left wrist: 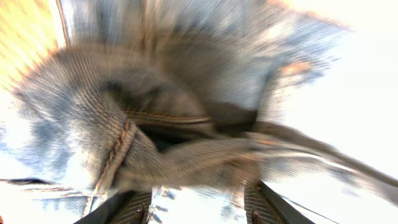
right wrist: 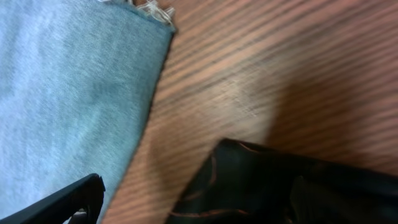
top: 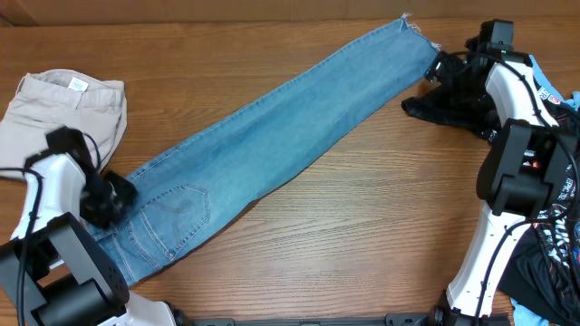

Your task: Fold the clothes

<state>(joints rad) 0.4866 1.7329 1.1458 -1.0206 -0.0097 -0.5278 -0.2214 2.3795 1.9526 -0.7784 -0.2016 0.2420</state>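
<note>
The light-blue jeans (top: pixel 272 127) lie flat in a long diagonal band from the lower left to the frayed hem (top: pixel 410 23) at the upper right, back pocket (top: pixel 177 213) facing up. My left gripper (top: pixel 111 201) sits at their waistband. In the left wrist view its fingers (left wrist: pixel 134 208) stand apart, and a bunched denim fold (left wrist: pixel 186 162) lies across the tips. Blur hides whether they pinch it. My right gripper (top: pixel 441 68) hovers open just beside the hem. In the right wrist view it (right wrist: pixel 193 205) holds nothing, with the jeans (right wrist: pixel 68 87) to its left.
Beige trousers (top: pixel 63 113) lie at the far left, touching the waistband end. A black jersey (top: pixel 444 104) (right wrist: pixel 280 180) lies crumpled under the right gripper. More dark printed cloth (top: pixel 557 235) is piled at the right edge. Bare wood table (top: pixel 362 226) stretches below the jeans.
</note>
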